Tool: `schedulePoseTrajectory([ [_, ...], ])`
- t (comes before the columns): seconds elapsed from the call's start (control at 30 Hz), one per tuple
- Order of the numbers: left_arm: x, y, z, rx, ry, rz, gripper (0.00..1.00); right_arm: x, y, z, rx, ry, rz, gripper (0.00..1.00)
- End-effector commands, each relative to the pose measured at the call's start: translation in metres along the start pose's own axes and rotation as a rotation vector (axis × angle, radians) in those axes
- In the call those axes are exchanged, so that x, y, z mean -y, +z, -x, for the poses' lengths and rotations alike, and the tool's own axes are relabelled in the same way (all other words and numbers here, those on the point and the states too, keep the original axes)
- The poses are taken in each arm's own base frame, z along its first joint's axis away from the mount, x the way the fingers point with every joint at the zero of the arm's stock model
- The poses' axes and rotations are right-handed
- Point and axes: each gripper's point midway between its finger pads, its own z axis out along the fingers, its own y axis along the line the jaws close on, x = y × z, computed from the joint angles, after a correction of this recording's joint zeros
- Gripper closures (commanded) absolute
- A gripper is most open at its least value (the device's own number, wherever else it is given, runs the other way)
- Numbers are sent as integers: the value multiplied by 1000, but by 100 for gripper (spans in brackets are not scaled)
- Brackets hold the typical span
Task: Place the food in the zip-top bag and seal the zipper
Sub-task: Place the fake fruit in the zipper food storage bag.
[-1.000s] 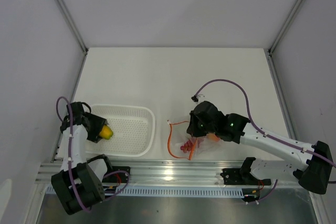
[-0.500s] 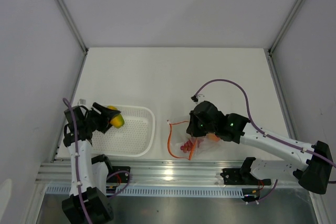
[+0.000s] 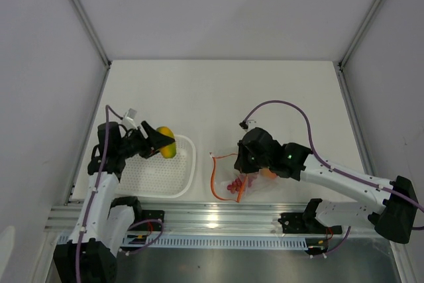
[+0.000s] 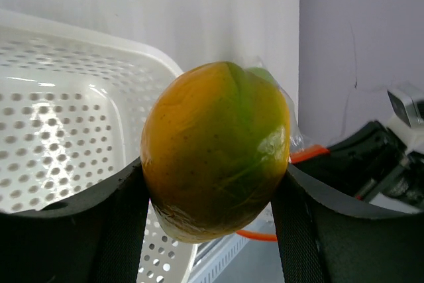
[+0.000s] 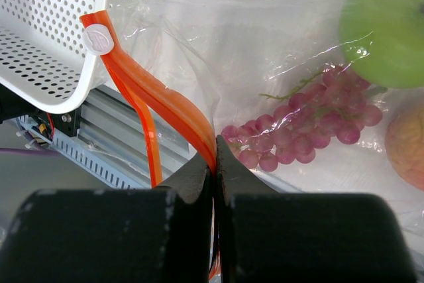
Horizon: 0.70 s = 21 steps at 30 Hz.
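The left gripper (image 3: 165, 150) is clamped on the yellow-orange mango (image 4: 215, 150) — one finger pressed against each side. It holds the fruit in the air over the far right rim of the white perforated basket (image 3: 152, 177), which sits by the near left corner of the table (image 3: 232, 97). The zip-top bag (image 3: 246, 180) lies just right of the basket, close to the middle of the near edge. The right gripper (image 5: 213, 164) has its jaws pinched tight on the orange-red zipper (image 5: 165, 104) — the strip's white slider tab (image 5: 97, 38) sits at its end beside the basket. Inside the bag lie the red grapes (image 5: 305, 137), the green apple (image 5: 391, 24) and the peach (image 5: 411, 144).
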Motion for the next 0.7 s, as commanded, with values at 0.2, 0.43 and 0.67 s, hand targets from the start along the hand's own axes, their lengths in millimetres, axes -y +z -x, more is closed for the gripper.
schedulePoseTrajectory([
  [0.2,71,-2,-36,-111,196,-308,99,-12,-3,14,44,6,40,100],
  [0.43,90,-4,-71,-230,277,-417,99,-13,-3,14,42,11,42,100],
  [0.67,98,1,-96,-364,317,-446,99,-14,-2,14,42,16,46,100],
])
